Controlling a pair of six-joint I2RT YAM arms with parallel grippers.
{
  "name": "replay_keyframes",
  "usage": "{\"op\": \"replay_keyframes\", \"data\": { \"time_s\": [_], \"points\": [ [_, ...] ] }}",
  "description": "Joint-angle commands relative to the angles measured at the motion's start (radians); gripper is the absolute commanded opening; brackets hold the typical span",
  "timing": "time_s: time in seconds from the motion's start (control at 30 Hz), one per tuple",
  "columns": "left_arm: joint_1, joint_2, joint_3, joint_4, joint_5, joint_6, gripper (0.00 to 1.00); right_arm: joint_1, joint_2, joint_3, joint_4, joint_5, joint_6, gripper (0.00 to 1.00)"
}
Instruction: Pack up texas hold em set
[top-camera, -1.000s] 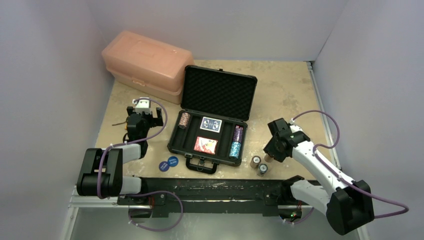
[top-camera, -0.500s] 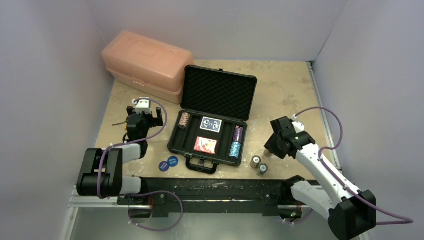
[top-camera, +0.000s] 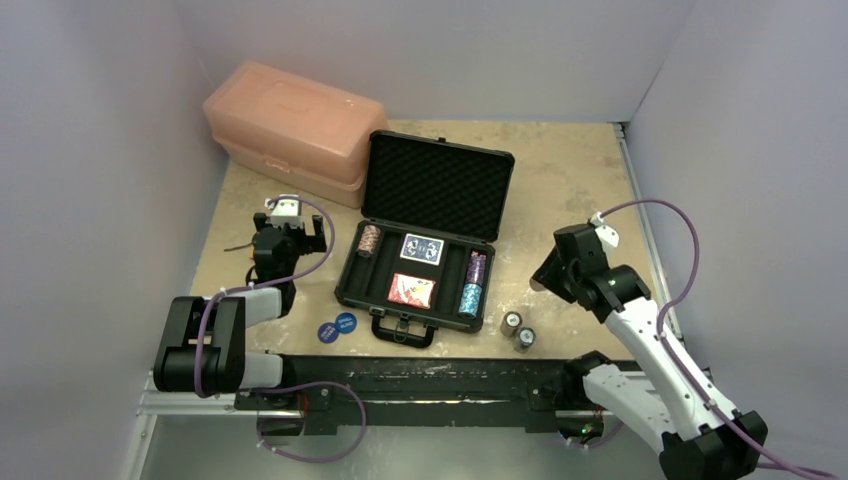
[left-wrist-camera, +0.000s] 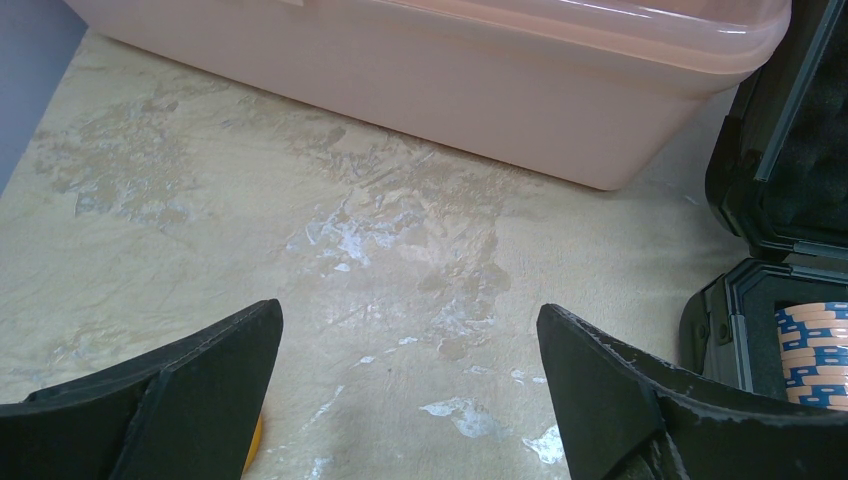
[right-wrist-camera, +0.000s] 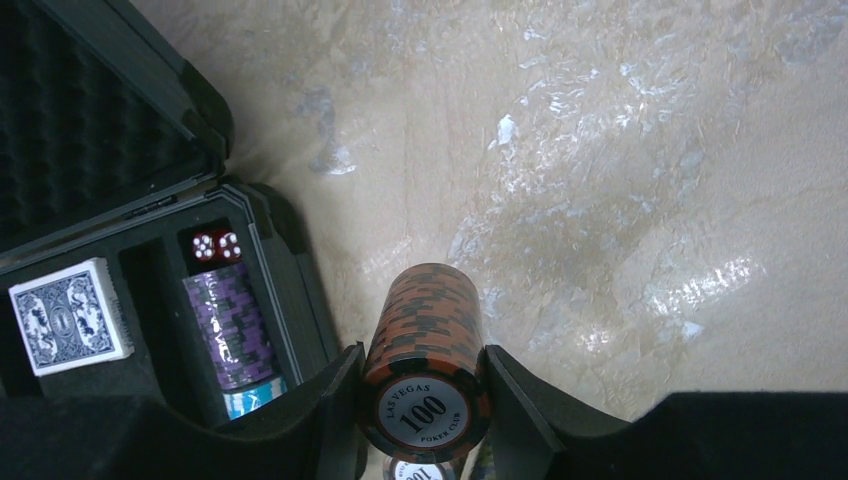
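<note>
**Poker set pack-up: right claw has a chip roll, left one's got nothing**

Top view: the small black briefcase (top-camera: 437, 185) sits open in the middle of the tan bench (top-camera: 580, 190), lid tilted back. The blue card deck (top-camera: 421, 249), red card deck (top-camera: 411, 290) and a few chip stacks are in its foam slots. Two blue round discs (top-camera: 337, 326) lie just left of the handle. Two short loose chip stacks (top-camera: 517, 330) stand off the front right corner. The left claw (top-camera: 292, 222) is left of the case, near the big pink plastic box (top-camera: 295, 125). The right claw (top-camera: 545, 280) hangs to the right of the case.

Left wrist view: left claw (left-wrist-camera: 410, 320) spread wide, only bare bench between the fingers, pink box straight ahead.

Right wrist view: right claw (right-wrist-camera: 425, 370) is clamped on a brown-and-black roll of poker chips (right-wrist-camera: 425, 330), end face reading "Las Vegas 100", beside the case's right wall. A purple chip stack (right-wrist-camera: 228, 325) and red dice (right-wrist-camera: 215, 246) are in the end slot.
</note>
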Motion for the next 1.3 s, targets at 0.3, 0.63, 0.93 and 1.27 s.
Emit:
{"op": "replay_keyframes", "data": {
  "time_s": [0.3,0.63,0.93,1.27],
  "points": [
    [0.004,-0.124,0.201,-0.347,-0.035,-0.010,1.00,-0.001,-0.040,0.149,0.087,-0.034,-0.084,0.00],
    [0.004,-0.251,0.653,-1.150,-0.025,-0.100,1.00,-0.002,-0.003,0.267,0.118,-0.090,-0.117,0.00],
    [0.004,-0.394,0.842,-1.448,-0.220,-0.311,1.00,-0.001,0.030,0.352,0.171,-0.143,-0.118,0.00],
    [-0.009,-0.542,0.804,-1.343,0.264,-0.192,1.00,-0.001,0.172,0.528,0.226,-0.410,-0.168,0.00]
  ]
}}
